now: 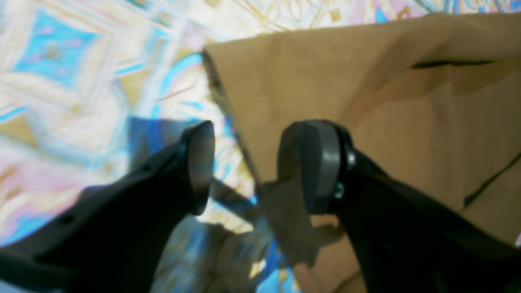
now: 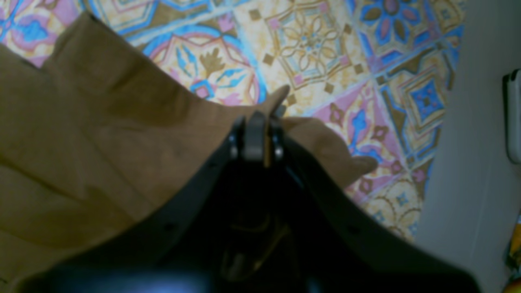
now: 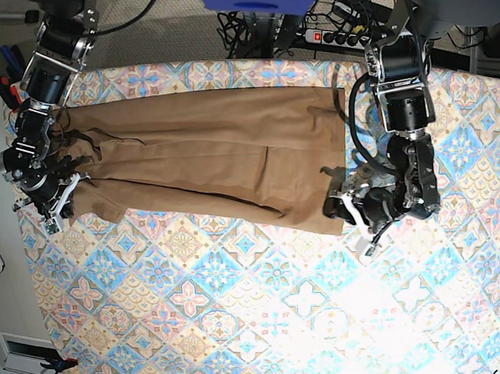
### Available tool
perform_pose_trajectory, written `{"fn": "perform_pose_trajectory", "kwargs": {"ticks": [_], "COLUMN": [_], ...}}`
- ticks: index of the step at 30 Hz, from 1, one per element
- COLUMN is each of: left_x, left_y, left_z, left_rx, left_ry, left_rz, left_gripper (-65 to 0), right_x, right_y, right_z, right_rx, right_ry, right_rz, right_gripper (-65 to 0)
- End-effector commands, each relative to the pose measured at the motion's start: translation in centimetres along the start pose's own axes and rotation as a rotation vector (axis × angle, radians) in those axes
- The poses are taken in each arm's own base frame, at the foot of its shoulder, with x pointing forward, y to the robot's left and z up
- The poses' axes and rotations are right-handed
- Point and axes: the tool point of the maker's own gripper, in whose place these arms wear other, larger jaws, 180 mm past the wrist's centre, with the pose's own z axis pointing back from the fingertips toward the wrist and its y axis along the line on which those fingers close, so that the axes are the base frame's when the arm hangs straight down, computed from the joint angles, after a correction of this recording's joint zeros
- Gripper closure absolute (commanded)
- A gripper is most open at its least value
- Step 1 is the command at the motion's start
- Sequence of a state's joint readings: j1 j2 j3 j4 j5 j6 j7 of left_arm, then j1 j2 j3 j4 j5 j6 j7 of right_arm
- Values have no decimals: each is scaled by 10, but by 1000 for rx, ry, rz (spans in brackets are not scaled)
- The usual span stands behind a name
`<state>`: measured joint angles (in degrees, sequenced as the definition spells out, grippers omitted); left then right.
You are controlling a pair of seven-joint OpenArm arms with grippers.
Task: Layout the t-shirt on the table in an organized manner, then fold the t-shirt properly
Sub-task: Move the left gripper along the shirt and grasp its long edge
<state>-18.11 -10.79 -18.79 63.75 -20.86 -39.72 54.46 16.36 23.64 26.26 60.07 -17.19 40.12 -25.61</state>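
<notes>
Two arms at the shirt's ends, one gripping, one open

Desk [image 3: 251, 321]: wide, covered in a blue, pink and cream tile-pattern cloth; fills most of the base view.

Shirt [image 3: 210, 156]: tan-brown, lying across the far half of the desk as a long band, folded lengthwise, with layered edges and creases running along it. One end lies at the base view's left, the other reaches just past the middle toward the right. In the left wrist view a corner [image 1: 366, 93] of it lies flat on the patterned cloth, overlapping layers visible.

Right end effector [image 2: 255, 136]: at the base view's left edge, jaws closed on the shirt's edge. Right wrist view shows cloth pinched between the pads, with a small flap sticking out beyond them over the desk.

Left end effector [image 1: 260, 167]: at the shirt's other end, jaws apart, holding nothing. One finger [image 1: 199, 167] sits over bare desk, the other over the shirt's edge. View blurred; cannot tell contact with the cloth.
</notes>
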Motion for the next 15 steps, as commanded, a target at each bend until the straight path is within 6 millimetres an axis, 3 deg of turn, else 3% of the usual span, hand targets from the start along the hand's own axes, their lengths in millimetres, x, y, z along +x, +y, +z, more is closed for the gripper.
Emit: {"fn": "perform_pose_trajectory", "kwargs": {"ticks": [1, 9, 15], "left_x": [18, 10, 9], "left_y": [1, -19, -26], "left_z": [4, -11, -15], "left_rx": [-4, -47, -59], "left_ry": [-43, 8, 14], "left_rz": [-14, -63, -68], "left_gripper": [-331, -302, -59], "right_x": [21, 20, 20], "right_y": [-19, -18, -18], "right_z": [7, 7, 7], "right_rx": [-38, -37, -37], "right_ry": [-56, -55, -55], "right_rz": [12, 12, 12], "right_gripper": [0, 0, 0]}}
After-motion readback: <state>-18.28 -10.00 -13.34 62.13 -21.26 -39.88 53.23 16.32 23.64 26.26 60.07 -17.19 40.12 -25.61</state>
